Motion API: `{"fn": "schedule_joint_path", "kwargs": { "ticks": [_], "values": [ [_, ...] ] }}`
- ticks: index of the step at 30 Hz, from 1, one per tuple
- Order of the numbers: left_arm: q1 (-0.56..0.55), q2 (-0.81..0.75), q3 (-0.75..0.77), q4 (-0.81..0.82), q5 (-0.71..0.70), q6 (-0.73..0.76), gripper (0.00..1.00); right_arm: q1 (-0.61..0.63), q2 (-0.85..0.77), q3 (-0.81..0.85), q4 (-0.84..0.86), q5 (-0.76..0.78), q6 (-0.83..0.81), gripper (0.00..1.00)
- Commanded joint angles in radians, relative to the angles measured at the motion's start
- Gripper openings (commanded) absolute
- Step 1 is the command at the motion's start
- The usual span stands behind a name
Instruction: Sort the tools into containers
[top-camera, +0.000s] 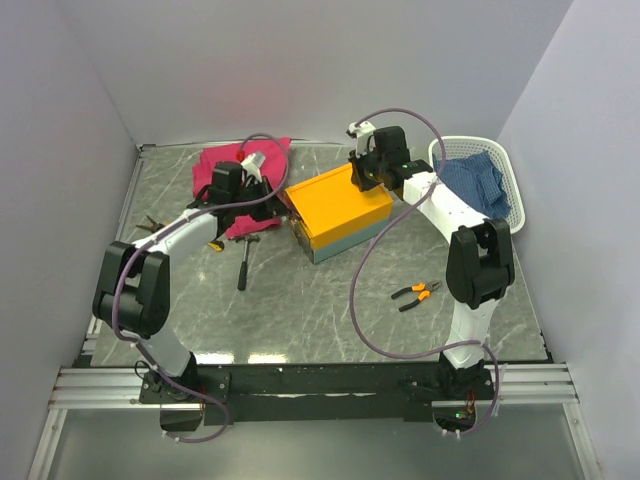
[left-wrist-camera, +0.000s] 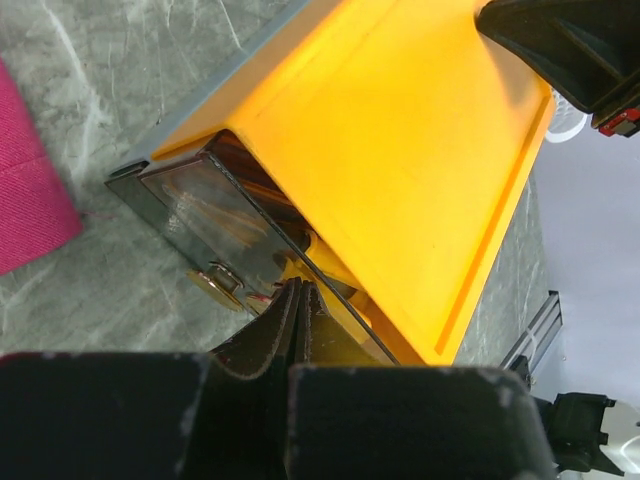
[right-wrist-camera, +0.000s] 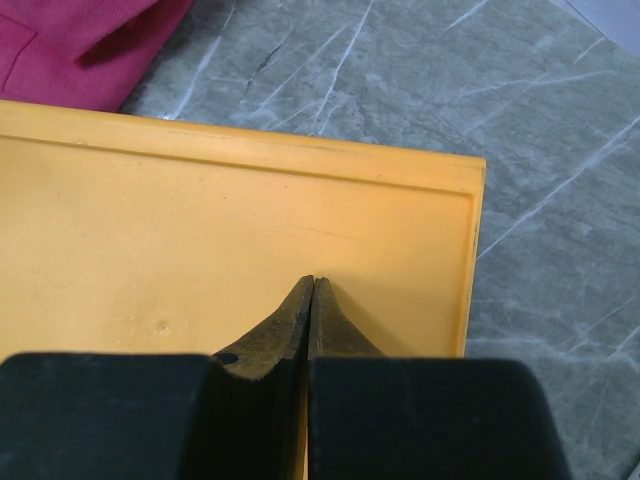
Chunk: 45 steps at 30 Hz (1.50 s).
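Note:
The orange-yellow toolbox (top-camera: 340, 208) with a teal-grey base sits mid-table, lid down. My left gripper (top-camera: 274, 207) is shut with nothing in it, and its tips (left-wrist-camera: 298, 288) rest against the box's left end beside a metal latch (left-wrist-camera: 215, 285). My right gripper (top-camera: 359, 180) is also shut and empty. Its tips (right-wrist-camera: 313, 282) touch the lid (right-wrist-camera: 200, 230) near the far right corner. A black-handled hammer (top-camera: 245, 265) lies left of the box. Orange-black pliers (top-camera: 415, 293) lie in front of it to the right. The white lattice basket (top-camera: 505, 165) stands at the far right.
A blue checked cloth (top-camera: 478, 185) fills the basket. A magenta cloth (top-camera: 232, 170) lies behind the left arm and shows in the wrist views (right-wrist-camera: 80, 40) (left-wrist-camera: 25, 190). Dark tool handles (top-camera: 150, 226) and a yellow tool tip (top-camera: 215, 244) peek out by the left forearm.

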Motion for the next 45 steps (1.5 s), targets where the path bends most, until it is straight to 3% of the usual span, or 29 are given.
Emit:
{"fn": "schedule_joint_path", "kwargs": {
  "ticks": [1, 9, 10, 12, 13, 14, 16, 19, 24, 29, 32, 45],
  "values": [
    [-0.019, 0.022, 0.062, 0.029, -0.005, 0.054, 0.01, 0.024, 0.03, -0.054, -0.146, -0.027, 0.007, 0.0],
    [-0.022, 0.038, 0.114, -0.032, -0.017, 0.086, 0.01, 0.027, 0.03, -0.065, -0.143, -0.021, 0.003, 0.0],
    [-0.022, 0.027, 0.113, -0.052, -0.022, 0.091, 0.06, 0.027, 0.027, -0.067, -0.141, -0.02, 0.002, 0.0],
    [-0.019, -0.008, 0.087, -0.102, -0.031, 0.106, 0.22, 0.027, 0.025, -0.07, -0.14, -0.013, 0.002, 0.0],
    [-0.017, -0.054, 0.073, -0.113, -0.04, 0.108, 0.5, 0.028, 0.024, -0.07, -0.138, -0.012, 0.0, 0.0],
    [-0.014, -0.08, 0.056, -0.124, -0.063, 0.105, 0.59, 0.027, 0.024, -0.071, -0.14, -0.009, -0.001, 0.0],
    [-0.013, -0.148, 0.004, -0.147, -0.087, 0.099, 0.76, 0.027, 0.024, -0.071, -0.14, -0.007, -0.004, 0.0],
    [-0.006, -0.196, -0.064, -0.146, -0.14, 0.077, 0.88, 0.027, 0.025, -0.071, -0.143, -0.007, -0.004, 0.0],
    [0.027, -0.159, -0.143, -0.075, -0.103, -0.031, 0.87, 0.027, 0.03, -0.071, -0.147, 0.005, -0.009, 0.0],
    [0.07, -0.096, -0.173, -0.02, -0.1, -0.11, 0.77, 0.028, 0.018, -0.085, -0.143, 0.026, -0.02, 0.0],
    [0.072, -0.062, -0.179, 0.026, -0.042, -0.113, 0.76, 0.032, 0.005, -0.105, -0.135, 0.04, -0.029, 0.0],
    [0.043, 0.074, -0.105, 0.049, -0.035, -0.154, 0.76, 0.032, 0.007, -0.113, -0.13, 0.045, -0.032, 0.0]
  ]
}}
